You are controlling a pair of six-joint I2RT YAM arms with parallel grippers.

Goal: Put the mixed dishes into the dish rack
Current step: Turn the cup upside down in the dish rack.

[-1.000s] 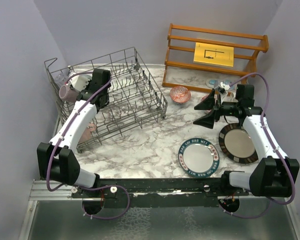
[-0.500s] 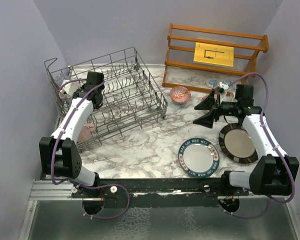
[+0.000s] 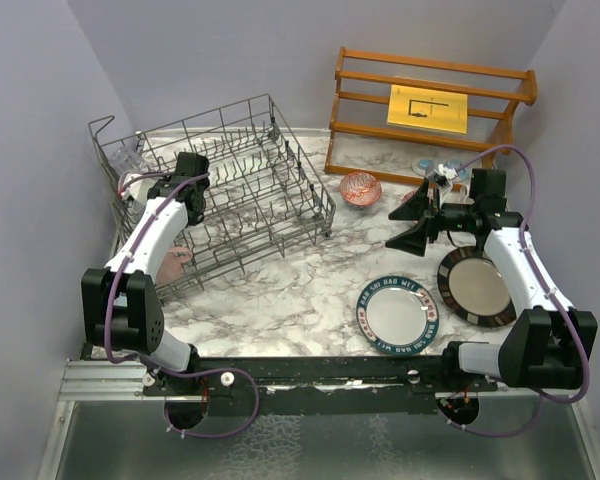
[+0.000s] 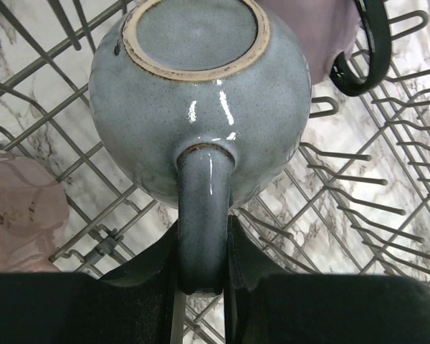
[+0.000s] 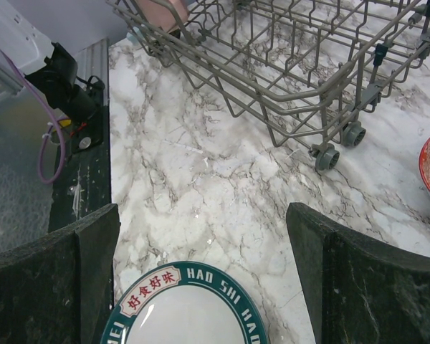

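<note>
The grey mug (image 4: 201, 100) hangs bottom-up inside the dish rack (image 3: 265, 195), and my left gripper (image 4: 203, 265) is shut on its handle (image 4: 203, 208). From above, that gripper (image 3: 183, 178) sits low over the rack's left end and hides the mug. A pink mug (image 4: 18, 215) lies to its left, a mauve one (image 4: 308, 29) just beyond. My right gripper (image 3: 412, 226) hovers open and empty over the marble, its fingers (image 5: 57, 287) wide apart above the blue-rimmed lettered plate (image 5: 193, 312). That plate (image 3: 397, 314) lies beside the dark-rimmed plate (image 3: 477, 288).
A red-patterned bowl (image 3: 360, 187) sits between the rack and the wooden slatted shelf (image 3: 430, 110) at the back right. The rack's wheeled corner (image 5: 337, 147) stands ahead of my right gripper. A pink mug (image 3: 176, 262) lies in the rack's near-left corner.
My left gripper has moved left and lower into the rack with the grey mug, now covering the mauve mug seen from above. The right arm has not moved.
</note>
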